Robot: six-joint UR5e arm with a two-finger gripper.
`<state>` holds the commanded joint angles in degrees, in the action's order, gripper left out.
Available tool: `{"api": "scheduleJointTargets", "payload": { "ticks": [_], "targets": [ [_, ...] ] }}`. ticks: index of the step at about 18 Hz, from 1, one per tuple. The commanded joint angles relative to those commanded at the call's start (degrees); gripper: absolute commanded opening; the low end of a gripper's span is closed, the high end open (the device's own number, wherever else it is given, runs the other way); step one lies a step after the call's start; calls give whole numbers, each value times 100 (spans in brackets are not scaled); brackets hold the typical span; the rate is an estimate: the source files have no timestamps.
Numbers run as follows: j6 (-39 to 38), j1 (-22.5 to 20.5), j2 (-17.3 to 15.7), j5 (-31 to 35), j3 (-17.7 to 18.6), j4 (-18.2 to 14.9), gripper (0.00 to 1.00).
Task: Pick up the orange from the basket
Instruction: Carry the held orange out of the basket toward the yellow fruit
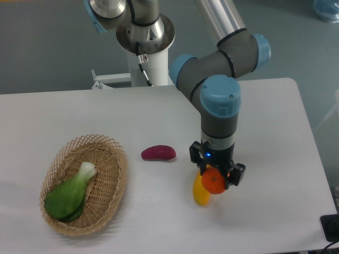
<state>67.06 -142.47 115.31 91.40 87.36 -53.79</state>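
gripping the orange [213, 182], the gripper [216, 177] is seen well right of the basket [117, 159], a yellow fruit [199, 193] just below-left.

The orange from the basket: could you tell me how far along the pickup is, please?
Done: the orange is out of the basket, which now holds only a leafy green vegetable. In hand: the gripper is closed on the orange, well right of the basket, with a yellow fruit just behind it. Left: little or nothing; it hangs clear of the table.
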Motion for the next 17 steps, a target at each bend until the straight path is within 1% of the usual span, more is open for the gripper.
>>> {"api": "scheduleJointTargets", "payload": {
  "ticks": [2, 3, 6, 17],
  "targets": [
    [158, 9, 27, 141, -35, -44, 60],
    [167, 17, 53, 176, -113, -61, 60],
    [159, 35, 71, 186, -167, -219, 60],
    [159, 44, 62, 194, -123, -202, 60]
  ]
}}
